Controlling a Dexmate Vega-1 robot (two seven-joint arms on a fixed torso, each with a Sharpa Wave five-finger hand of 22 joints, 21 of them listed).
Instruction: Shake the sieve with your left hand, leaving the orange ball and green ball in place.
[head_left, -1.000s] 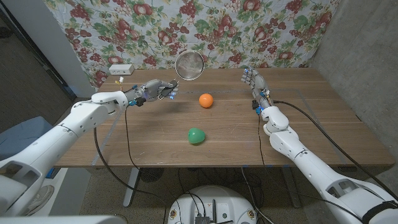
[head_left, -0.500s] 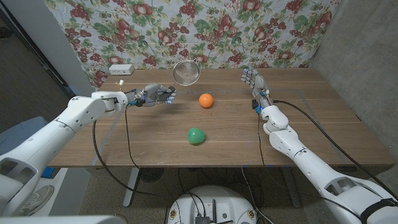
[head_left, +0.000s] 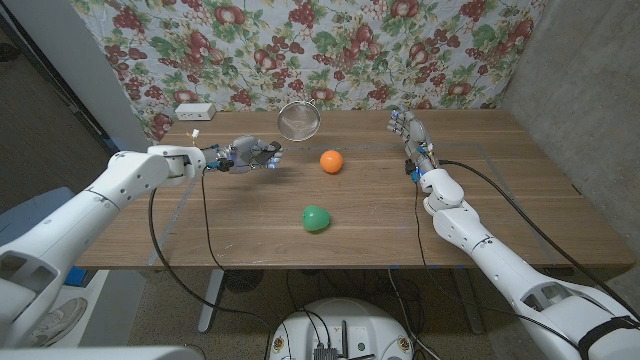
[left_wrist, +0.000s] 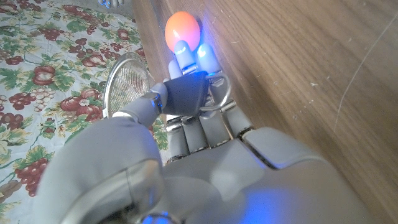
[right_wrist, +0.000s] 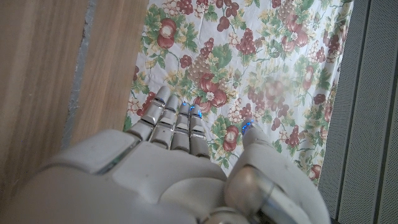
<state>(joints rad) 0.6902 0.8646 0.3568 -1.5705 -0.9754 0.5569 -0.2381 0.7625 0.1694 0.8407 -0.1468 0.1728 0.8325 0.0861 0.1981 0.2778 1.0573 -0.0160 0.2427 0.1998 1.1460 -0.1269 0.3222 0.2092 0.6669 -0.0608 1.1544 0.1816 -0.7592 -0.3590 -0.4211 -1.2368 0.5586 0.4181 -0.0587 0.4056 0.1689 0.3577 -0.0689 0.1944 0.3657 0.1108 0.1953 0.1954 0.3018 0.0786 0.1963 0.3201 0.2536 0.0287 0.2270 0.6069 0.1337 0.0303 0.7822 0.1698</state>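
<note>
my left hand (head_left: 250, 155) grips the sieve (head_left: 298, 120) above the table (head_left: 240, 225), right hand (head_left: 410, 130) open, holding nothing

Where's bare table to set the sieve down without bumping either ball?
Bare wood: near-left, between the left hand and green ball; also right of the green ball, before the right hand. Crowded: around the sieve and orange ball; white box far-left.

No legible txt, labels or nos. anywhere.
</note>
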